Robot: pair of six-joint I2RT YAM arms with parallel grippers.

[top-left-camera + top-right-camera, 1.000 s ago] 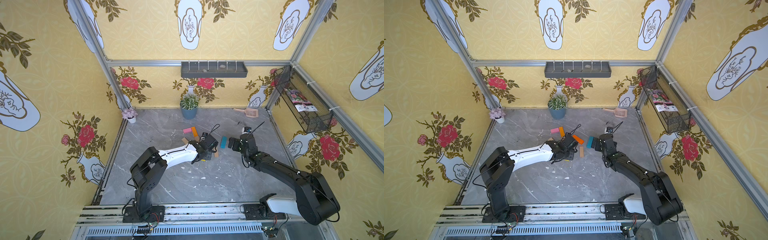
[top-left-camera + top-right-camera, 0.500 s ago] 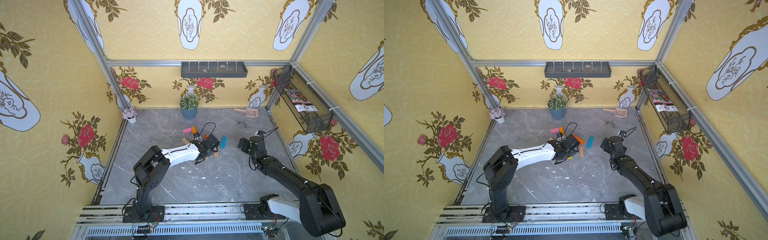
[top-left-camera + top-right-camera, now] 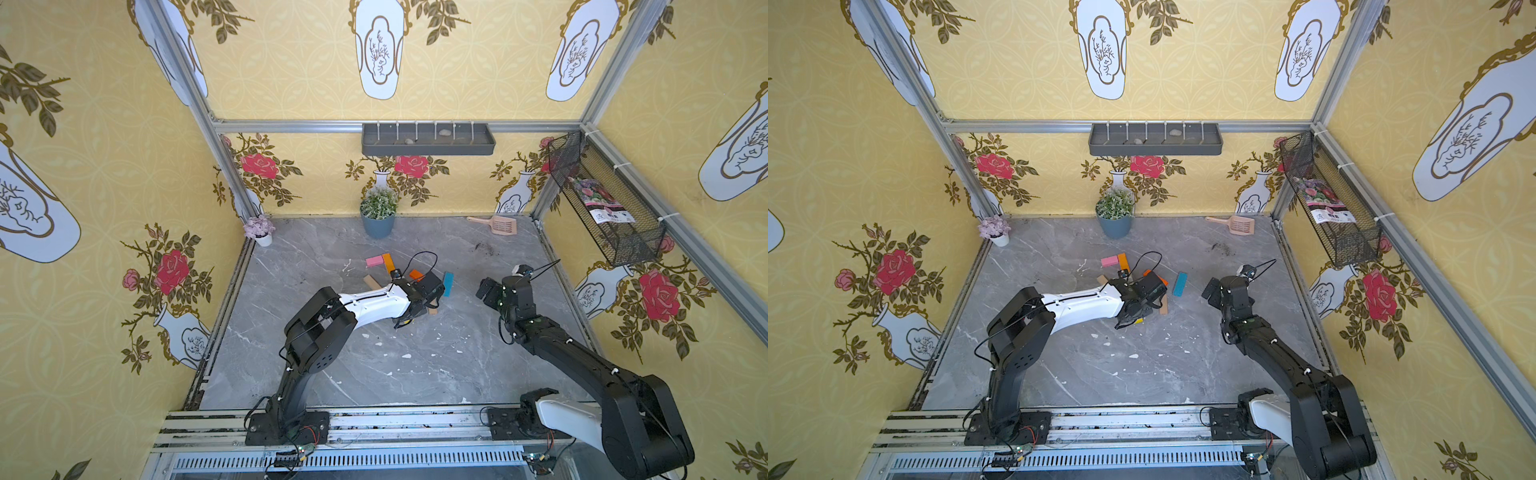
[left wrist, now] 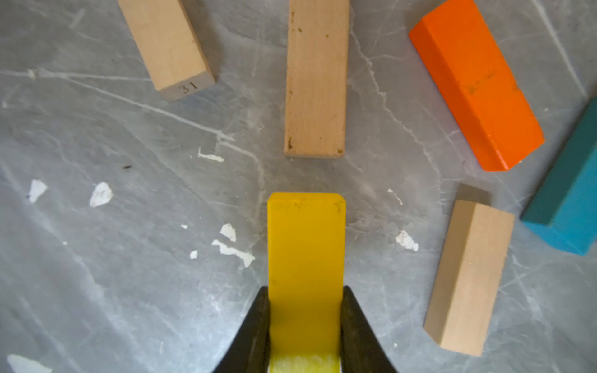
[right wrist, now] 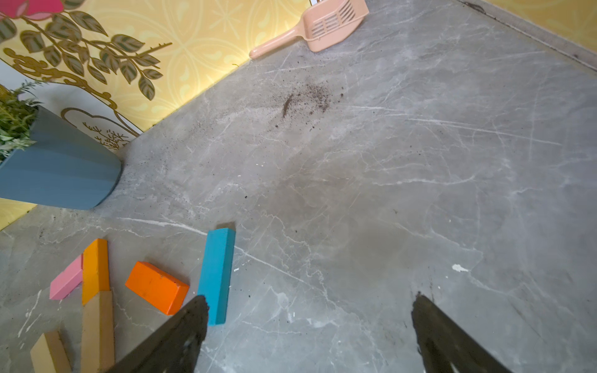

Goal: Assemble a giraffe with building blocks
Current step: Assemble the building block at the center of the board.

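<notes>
fingers [image 4: 255, 326] of the left gripper [image 4: 305, 290] clamped the yellow block [image 4: 305, 245], aimed at a tan block [image 4: 315, 80] just ahead, not touching. a second tan bar [image 4: 168, 45] read "31". the right gripper [image 5: 308, 310] gaped empty beside the blue block [image 5: 216, 274]. grey marble table [image 5: 420, 161], yellow floral walls [image 3: 104, 124].

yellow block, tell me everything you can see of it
The yellow block is a flat rectangular bar with a glossy painted look, rounded corners and small scuffs at its free end. The left gripper is shut on it, black fingers pinching its two long edges. It points at a tan block, with a gap between them.
</notes>
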